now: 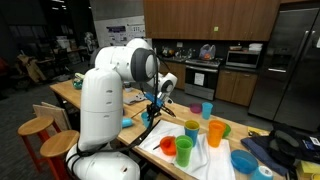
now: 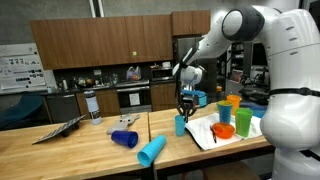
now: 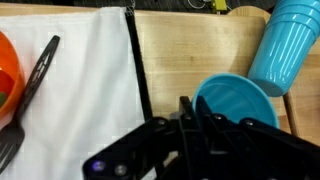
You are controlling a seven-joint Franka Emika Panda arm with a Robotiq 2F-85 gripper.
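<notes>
Where the teal cup stands: on the bare wood of the tabletop, just beside the edge of the white cloth and not on it.
Cup's axis: the long axis is vertical, with the base on the wood and the open mouth pointing straight up; the wrist view looks down into it.
Claw: its fingers are drawn together at the cup's rim, on the side toward the white cloth. The cup wall is pinched between them.
Arm: it arches high above the white cloth, the forearm slopes down, and the wrist points down at a slant over the cup.
Pale blue cup: it lies on its side, on the far side of the teal cup from the white cloth.
On the white cloth: an orange bowl with a black fork beside it.
</notes>
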